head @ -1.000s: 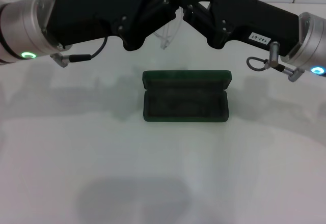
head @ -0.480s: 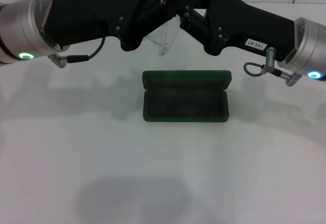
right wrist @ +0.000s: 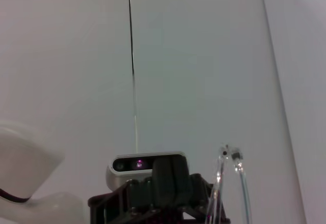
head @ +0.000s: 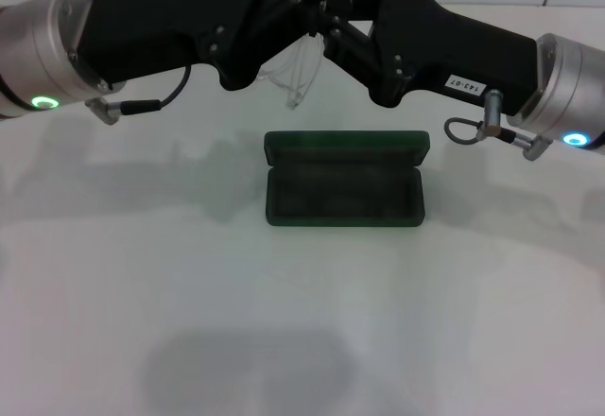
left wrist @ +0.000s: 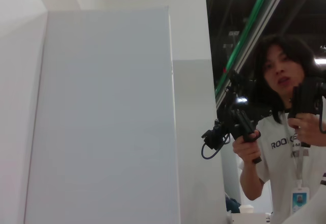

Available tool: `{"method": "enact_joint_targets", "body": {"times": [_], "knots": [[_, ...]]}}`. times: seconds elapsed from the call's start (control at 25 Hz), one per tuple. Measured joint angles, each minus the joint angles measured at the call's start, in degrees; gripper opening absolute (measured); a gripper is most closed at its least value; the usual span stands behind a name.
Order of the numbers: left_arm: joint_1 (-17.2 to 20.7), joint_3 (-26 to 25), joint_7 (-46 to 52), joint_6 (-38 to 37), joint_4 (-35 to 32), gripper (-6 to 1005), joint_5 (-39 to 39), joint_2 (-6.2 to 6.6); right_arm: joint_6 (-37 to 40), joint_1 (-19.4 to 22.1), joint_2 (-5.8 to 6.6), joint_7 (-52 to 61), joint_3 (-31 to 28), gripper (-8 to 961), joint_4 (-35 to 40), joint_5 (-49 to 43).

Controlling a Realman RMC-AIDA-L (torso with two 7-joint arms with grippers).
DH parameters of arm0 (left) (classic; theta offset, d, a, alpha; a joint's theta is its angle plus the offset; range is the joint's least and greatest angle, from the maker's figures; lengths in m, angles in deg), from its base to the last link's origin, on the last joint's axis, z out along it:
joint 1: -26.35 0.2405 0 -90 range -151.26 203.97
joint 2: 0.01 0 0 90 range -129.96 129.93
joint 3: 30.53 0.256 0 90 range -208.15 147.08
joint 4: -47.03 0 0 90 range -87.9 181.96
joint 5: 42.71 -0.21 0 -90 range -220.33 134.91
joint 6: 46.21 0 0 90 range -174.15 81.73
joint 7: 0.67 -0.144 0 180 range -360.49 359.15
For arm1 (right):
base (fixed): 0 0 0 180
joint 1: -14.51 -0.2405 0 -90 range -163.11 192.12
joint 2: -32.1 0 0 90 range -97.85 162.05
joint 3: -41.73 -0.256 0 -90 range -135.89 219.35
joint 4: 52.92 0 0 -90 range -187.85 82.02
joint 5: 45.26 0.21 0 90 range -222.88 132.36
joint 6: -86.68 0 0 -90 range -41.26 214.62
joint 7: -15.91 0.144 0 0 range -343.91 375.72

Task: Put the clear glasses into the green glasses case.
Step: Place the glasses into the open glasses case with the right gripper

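Observation:
The green glasses case lies open in the middle of the white table, its lid tipped back and its dark lining bare. High above its far edge both arms meet. The clear glasses hang tilted under that junction, well clear of the case. My left gripper comes in from the left and looks shut on the glasses. My right gripper reaches in from the right, right beside them. In the right wrist view the glasses' thin clear arms stick up beside the left gripper.
The table is plain white, with the arms' shadows falling around the case. The left wrist view looks off the table at a pale wall panel and a person holding hand controllers.
Both arms have shifted to the left, the right arm more. The glasses have moved left and a little lower with them. The case has not moved.

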Motion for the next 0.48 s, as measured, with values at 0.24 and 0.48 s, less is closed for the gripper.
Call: {"method": "enact_joint_targets", "body": {"times": [0.24, 0.48], "knots": [[0.0, 0.16, 0.0, 0.04, 0.07, 36, 0.04, -0.04, -0.09, -0.07, 0.0, 0.01, 0.13, 89, 0.02, 0.0], [0.16, 0.15, 0.0, 0.04, 0.09, 36, 0.05, -0.02, -0.09, -0.07, -0.02, 0.02, 0.15, 89, 0.02, 0.0]]}}
